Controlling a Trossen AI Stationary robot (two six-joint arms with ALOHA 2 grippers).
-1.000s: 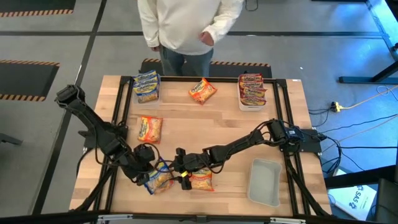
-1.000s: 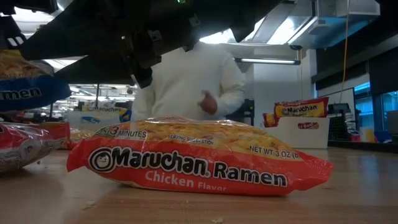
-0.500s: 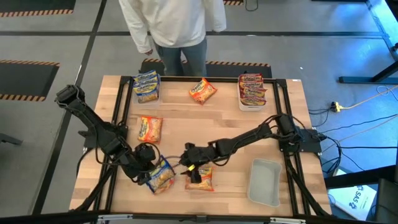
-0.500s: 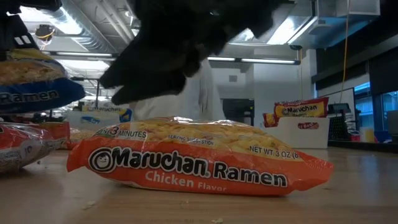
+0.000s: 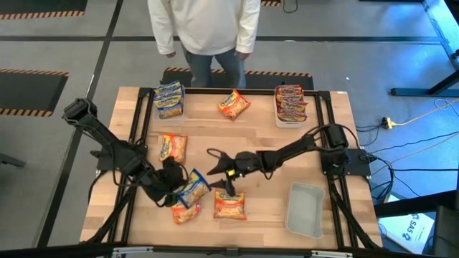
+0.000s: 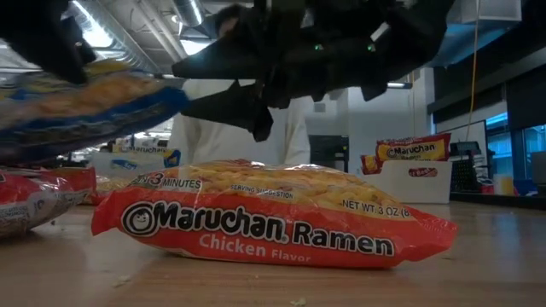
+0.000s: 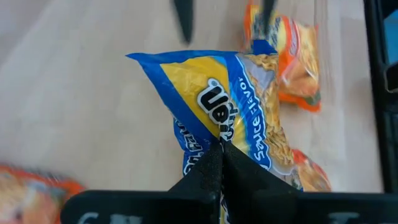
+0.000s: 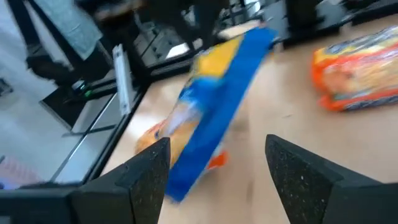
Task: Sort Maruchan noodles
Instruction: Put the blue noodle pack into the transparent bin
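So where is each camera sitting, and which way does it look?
High view: above, looking down on the wooden table, both arms.
Low view: at tabletop height, behind the orange plastic ramen packet.
Left wrist: left end effector pinching the blue-and-yellow plastic ramen packet.
Right wrist: open right end effector.
Every view shows that blue packet.

Pale wooden table (image 5: 258,118), planked, matt, with visible grain. Glossy crinkled plastic film on the blue-and-yellow packet (image 7: 233,115) pinched between the matt black fingers of the left gripper (image 7: 219,163). Same shiny film on the orange packet (image 6: 273,223) lying flat beneath the spread fingers of the right gripper (image 8: 217,165), its sealed edges smooth and bright. Translucent tub (image 5: 304,208), probably plastic, well off to one side of those fingers. Soft white cloth on the person (image 5: 204,25).
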